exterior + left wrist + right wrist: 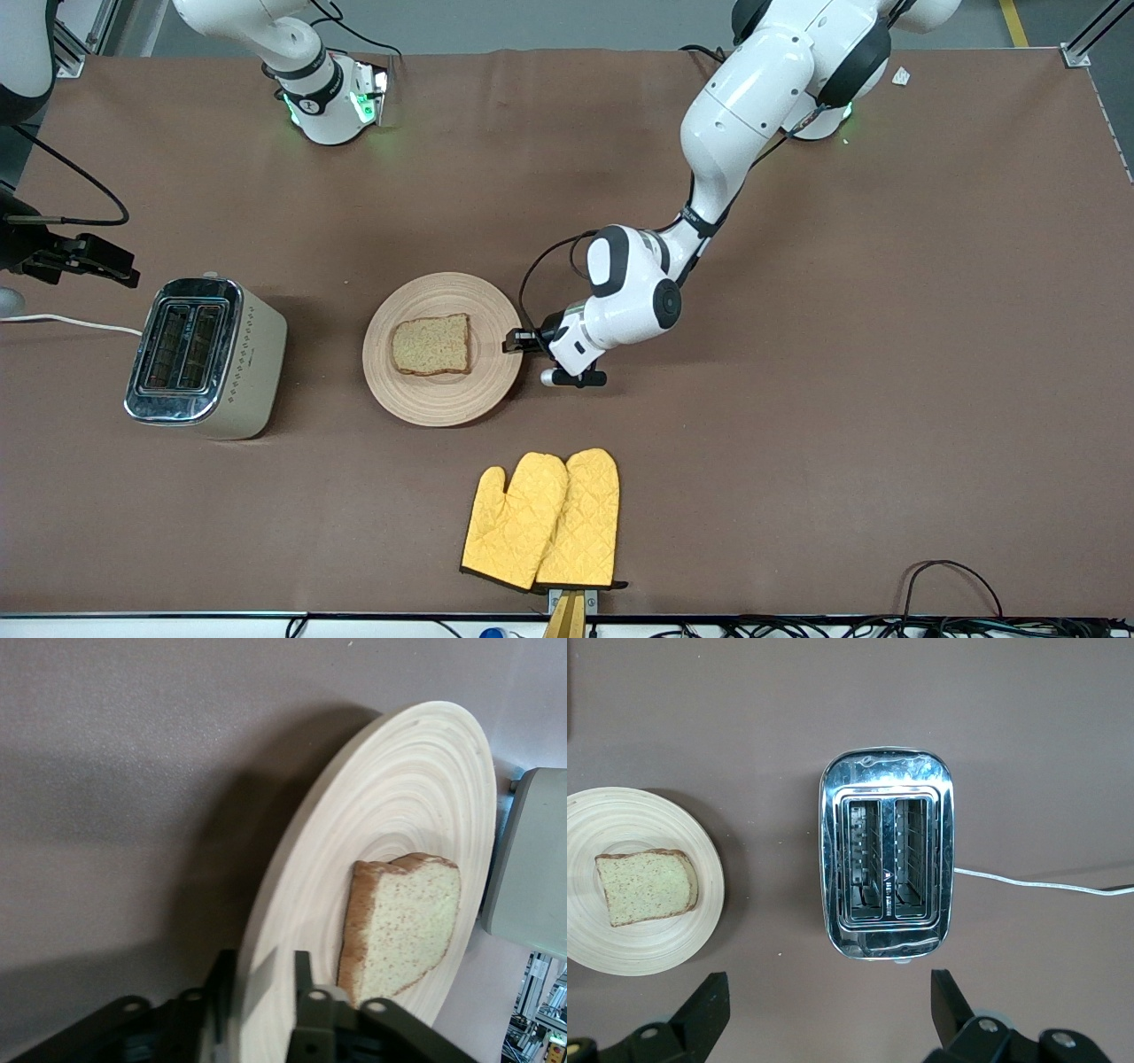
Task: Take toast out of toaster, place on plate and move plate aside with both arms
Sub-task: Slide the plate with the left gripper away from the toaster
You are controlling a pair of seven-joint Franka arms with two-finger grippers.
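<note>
Toast [431, 344] lies on the wooden plate [416, 403], so my left tool [518, 341], pinching its rim, must slide it level; my right tool [824, 1014] waits open over the toaster [888, 853].

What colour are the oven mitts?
Yellow, quilted oven mitts; front view shows them best.

Plate [443, 390]: light wood, concentric ring grooves; toast [431, 345]: light brown, speckled, darker brown crust; toaster [252, 354]: cream-beige body, mirror-chrome top, row of small dark diamond marks on its side, white cord [71, 322] at its 9 o'clock; oven mitts [545, 520], at the plate's 5 o'clock: yellow, diamond-quilted, dark cuff edging; table cover [797, 443]: plain matte brown; arms [744, 115]: white shells, black joint bands, black cables, green lights at the bases; left gripper [266, 1001] and right gripper [824, 1010]: black.
</note>
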